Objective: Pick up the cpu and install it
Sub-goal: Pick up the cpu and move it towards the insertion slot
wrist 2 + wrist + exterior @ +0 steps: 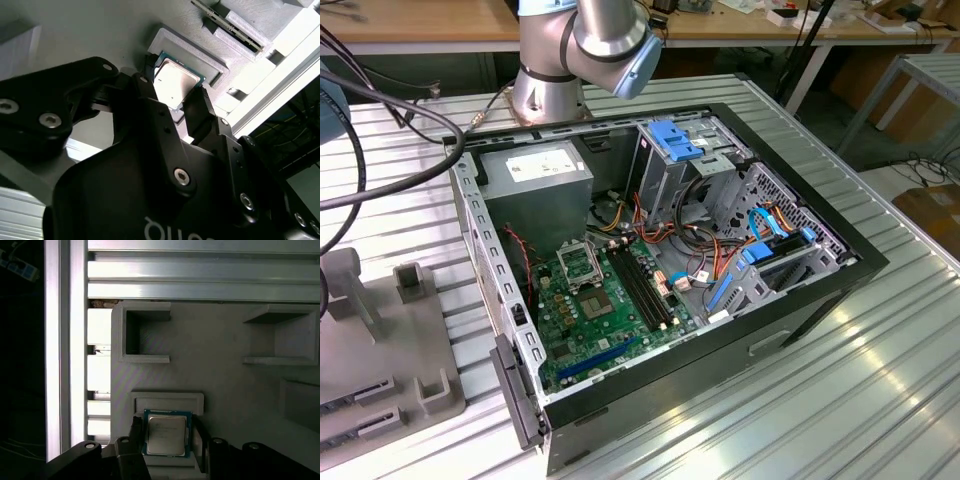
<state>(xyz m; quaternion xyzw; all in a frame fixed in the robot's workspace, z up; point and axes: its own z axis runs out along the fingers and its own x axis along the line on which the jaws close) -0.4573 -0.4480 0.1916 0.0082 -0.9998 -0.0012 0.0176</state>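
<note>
The cpu point(166, 434), a small square chip with a silver top and a green rim, sits between the two black fingers of my gripper point(167, 436). In the second wrist view the cpu point(172, 84) appears raised a little off its shallow grey holder recess point(192, 52), and my gripper point(173, 96) is shut on its two opposite edges. In the exterior view the green motherboard point(610, 310) lies inside the open computer case, with the silver metal-framed socket point(578, 262) near its far end.
A grey moulded fixture point(215, 355) with several pockets lies under the gripper, on a ribbed aluminium table point(200, 270). The exterior view shows this fixture point(380, 340) at its left, the black case wall point(720, 360), the power supply point(545, 170), drive cages and cables.
</note>
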